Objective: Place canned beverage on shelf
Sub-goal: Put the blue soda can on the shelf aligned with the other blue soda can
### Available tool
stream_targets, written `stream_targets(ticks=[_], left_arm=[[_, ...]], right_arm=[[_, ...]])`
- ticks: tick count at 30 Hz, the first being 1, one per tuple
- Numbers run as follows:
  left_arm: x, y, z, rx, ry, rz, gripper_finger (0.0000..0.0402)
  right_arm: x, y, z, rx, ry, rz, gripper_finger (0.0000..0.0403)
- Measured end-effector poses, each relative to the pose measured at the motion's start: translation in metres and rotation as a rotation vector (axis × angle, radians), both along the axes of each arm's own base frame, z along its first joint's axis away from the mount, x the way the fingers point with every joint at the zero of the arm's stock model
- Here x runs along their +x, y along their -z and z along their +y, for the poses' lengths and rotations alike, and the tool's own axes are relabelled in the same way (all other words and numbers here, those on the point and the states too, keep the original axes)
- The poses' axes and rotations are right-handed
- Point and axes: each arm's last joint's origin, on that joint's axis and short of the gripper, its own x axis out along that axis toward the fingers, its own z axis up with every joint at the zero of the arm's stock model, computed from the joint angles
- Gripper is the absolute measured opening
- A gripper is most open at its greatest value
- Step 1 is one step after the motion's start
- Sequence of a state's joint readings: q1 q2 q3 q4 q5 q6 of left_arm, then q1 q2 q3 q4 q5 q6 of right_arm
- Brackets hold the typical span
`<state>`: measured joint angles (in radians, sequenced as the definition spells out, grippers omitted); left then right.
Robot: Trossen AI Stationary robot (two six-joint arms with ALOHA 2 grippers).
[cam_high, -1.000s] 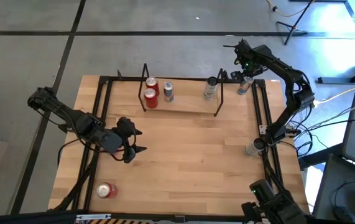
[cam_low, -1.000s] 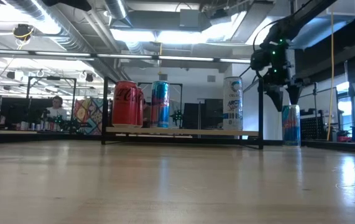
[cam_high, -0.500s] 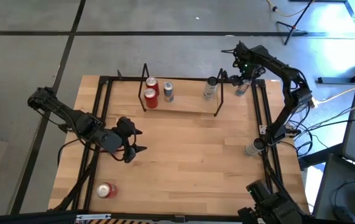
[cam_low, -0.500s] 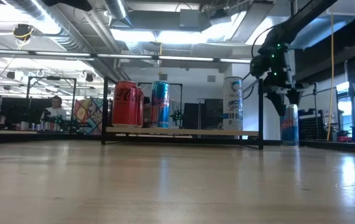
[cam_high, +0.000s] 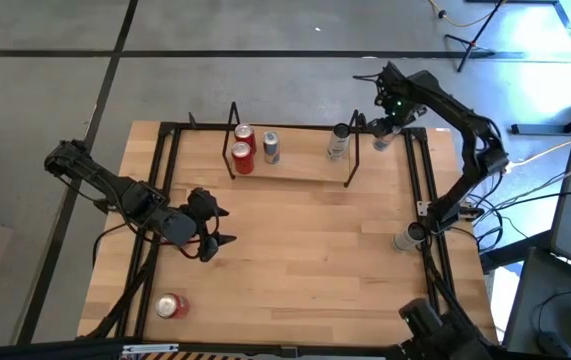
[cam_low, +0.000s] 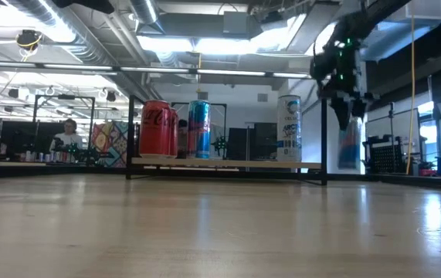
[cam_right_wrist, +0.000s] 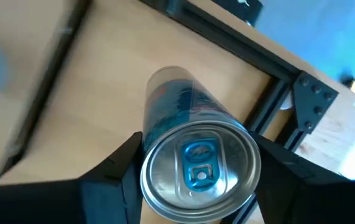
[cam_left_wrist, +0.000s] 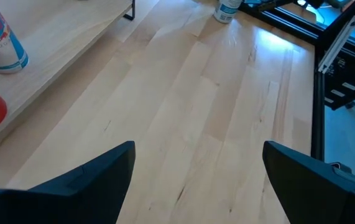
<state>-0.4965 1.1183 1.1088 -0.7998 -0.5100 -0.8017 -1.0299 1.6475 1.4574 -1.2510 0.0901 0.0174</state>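
My right gripper (cam_low: 347, 116) is at the table's far right corner, just outside the right end frame of the shelf (cam_high: 290, 168), and is shut on a slim blue and silver can (cam_low: 349, 147). The shelf's wood floor bears two red cans (cam_high: 243, 146), a blue can (cam_high: 270, 147) and a white can (cam_high: 337, 146), all upright. My left gripper (cam_high: 212, 226) hovers open over the table's left middle, with nothing between its fingers (cam_left_wrist: 90, 186). My right gripper pinches the can by its upper wall just under the top rim (cam_right_wrist: 153, 180), one finger (cam_right_wrist: 112, 177) on each opposite side. The fingers come from above, pointing down. The can hangs upright below them, lifted clear of the table.
A red can (cam_high: 170, 305) stands upright near the front left corner. A silver can (cam_high: 405, 237) stands by the right rail of the black table frame (cam_high: 427, 200). Bare wood stretches between the shelf and the front edge.
My right gripper has shut on the slim can's top and lifted it off the table, moving a little toward the shelf's right end. The can, which stood on the table beside the shelf, now hangs clear.
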Motion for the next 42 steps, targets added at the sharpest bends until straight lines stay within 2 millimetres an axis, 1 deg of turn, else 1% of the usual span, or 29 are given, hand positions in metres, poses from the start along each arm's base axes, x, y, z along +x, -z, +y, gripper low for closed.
stream_targets(ticks=[2,6,10,12,16,19,21,24,26,28,30,32,36,39,42], left_arm=[[0.0,0.0,0.0,-0.001,0.001,0.001,0.0344],[0.0,0.0,0.0,-0.001,0.002,0.001,0.0344],[0.0,0.0,0.0,-0.005,0.0,0.0,0.0344],[0.0,0.0,-0.001,-0.016,0.003,-0.003,0.0344],[0.002,-0.002,-0.003,-0.061,0.03,-0.014,0.0344],[0.002,-0.003,-0.005,-0.088,0.048,-0.026,0.0344],[0.002,-0.004,-0.007,-0.094,0.06,-0.03,0.0344],[0.001,-0.004,-0.009,-0.097,0.071,-0.029,0.0344],[0.002,-0.005,-0.011,-0.105,0.079,-0.046,0.0344],[0.005,-0.007,-0.013,-0.112,0.089,-0.083,0.0344],[0.01,-0.009,-0.015,-0.107,0.1,-0.122,0.0344],[0.017,-0.011,-0.017,-0.101,0.104,-0.166,0.0344],[0.039,-0.005,-0.02,-0.074,0.132,-0.199,0.034],[0.054,0.002,-0.019,-0.07,0.146,-0.195,0.0323],[0.062,0.007,-0.017,-0.075,0.138,-0.191,0.0294]], right_arm=[[0.005,-0.017,0.011,-0.005,-0.032,-0.007,0.0206],[0.018,-0.049,0.041,0.006,-0.097,-0.015,0.0206],[0.03,-0.069,0.079,0.048,-0.161,0.0,0.0206],[0.037,-0.079,0.099,0.024,-0.189,-0.052,0.0206],[0.044,-0.094,0.139,0.055,-0.204,-0.159,0.0206],[0.048,-0.101,0.166,0.058,-0.226,-0.195,0.0206],[0.051,-0.105,0.183,0.062,-0.236,-0.235,0.0206],[0.053,-0.108,0.205,0.087,-0.257,-0.246,0.0206],[0.056,-0.108,0.22,0.118,-0.302,-0.257,0.0206],[0.06,-0.108,0.237,0.149,-0.382,-0.27,0.0206],[0.07,-0.107,0.255,0.149,-0.469,-0.307,0.0206],[0.085,-0.107,0.274,0.146,-0.544,-0.386,0.0206],[0.117,-0.11,0.311,0.096,-0.678,-0.61,0.0206],[0.14,-0.108,0.335,0.082,-0.763,-0.748,0.0206],[0.159,-0.102,0.354,0.074,-0.821,-0.819,0.0206]])
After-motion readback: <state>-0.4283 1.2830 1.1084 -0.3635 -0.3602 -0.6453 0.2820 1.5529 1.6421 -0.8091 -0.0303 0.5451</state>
